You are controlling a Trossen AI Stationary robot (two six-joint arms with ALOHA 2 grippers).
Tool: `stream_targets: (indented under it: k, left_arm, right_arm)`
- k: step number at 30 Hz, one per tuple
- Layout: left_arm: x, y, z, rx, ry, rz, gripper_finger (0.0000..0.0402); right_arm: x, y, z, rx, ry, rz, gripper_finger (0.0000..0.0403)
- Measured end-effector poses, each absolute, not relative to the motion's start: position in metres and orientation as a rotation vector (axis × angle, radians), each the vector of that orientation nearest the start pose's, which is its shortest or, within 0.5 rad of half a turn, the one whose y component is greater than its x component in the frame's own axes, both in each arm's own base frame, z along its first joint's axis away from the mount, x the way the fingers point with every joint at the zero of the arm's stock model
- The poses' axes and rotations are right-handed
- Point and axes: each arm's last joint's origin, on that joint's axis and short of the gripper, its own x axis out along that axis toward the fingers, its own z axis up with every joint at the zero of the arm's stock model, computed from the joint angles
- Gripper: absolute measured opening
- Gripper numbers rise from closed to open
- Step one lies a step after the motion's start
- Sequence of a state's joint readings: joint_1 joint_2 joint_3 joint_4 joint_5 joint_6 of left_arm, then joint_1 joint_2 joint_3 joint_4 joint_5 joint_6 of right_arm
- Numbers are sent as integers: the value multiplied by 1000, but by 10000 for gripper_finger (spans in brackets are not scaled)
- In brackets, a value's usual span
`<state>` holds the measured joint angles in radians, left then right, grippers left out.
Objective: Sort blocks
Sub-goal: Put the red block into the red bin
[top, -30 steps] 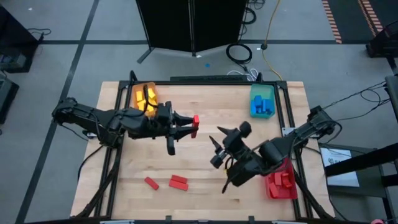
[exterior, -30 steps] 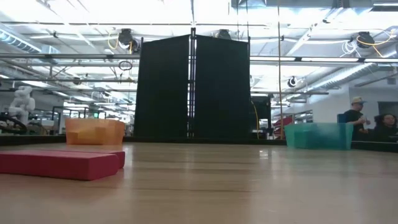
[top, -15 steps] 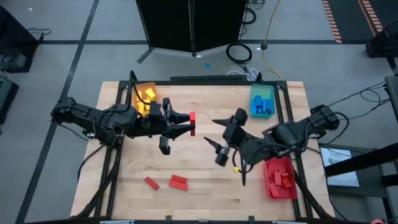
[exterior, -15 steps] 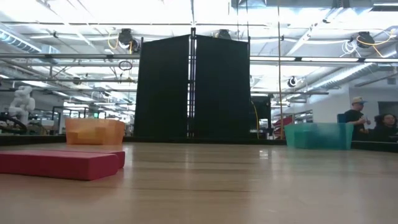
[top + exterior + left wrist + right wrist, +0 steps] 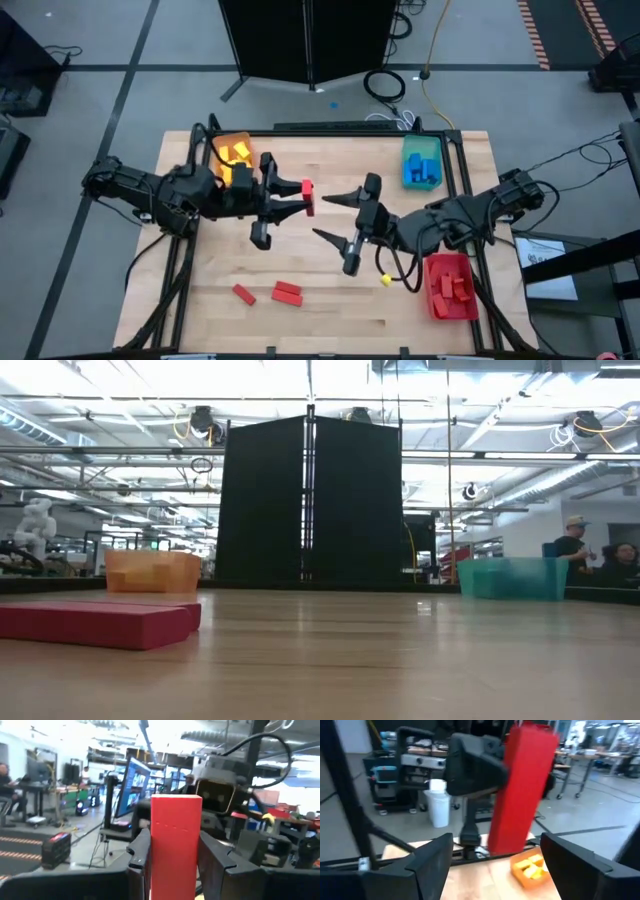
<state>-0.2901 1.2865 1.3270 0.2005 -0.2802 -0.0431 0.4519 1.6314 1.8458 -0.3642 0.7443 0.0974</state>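
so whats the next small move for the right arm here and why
Probably ease the right gripper forward around the red block. The left gripper holds that block up above the table's middle, and the right gripper faces it with fingers open, not yet around it.

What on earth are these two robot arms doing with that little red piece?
The left end effector holds a small flat red block up above mid-table. The right end effector, open wide, faces it as if for a handover. Three more red blocks lie on the wooden table; orange, teal and red trays already hold blocks.
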Motion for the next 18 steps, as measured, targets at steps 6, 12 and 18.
stream_targets:
  k: [6,12,18]
  left_arm:
    - [272,-74,452,-81,-262,-66,95]
    - [272,-75,452,-78,-261,-87,95]
    - [272,-75,452,-78,-261,-90,95]
  right_arm:
    - [332,127,462,65,113,-268,288]
    - [336,117,465,44,94,-291,288]
    - [337,116,466,15,84,-270,288]
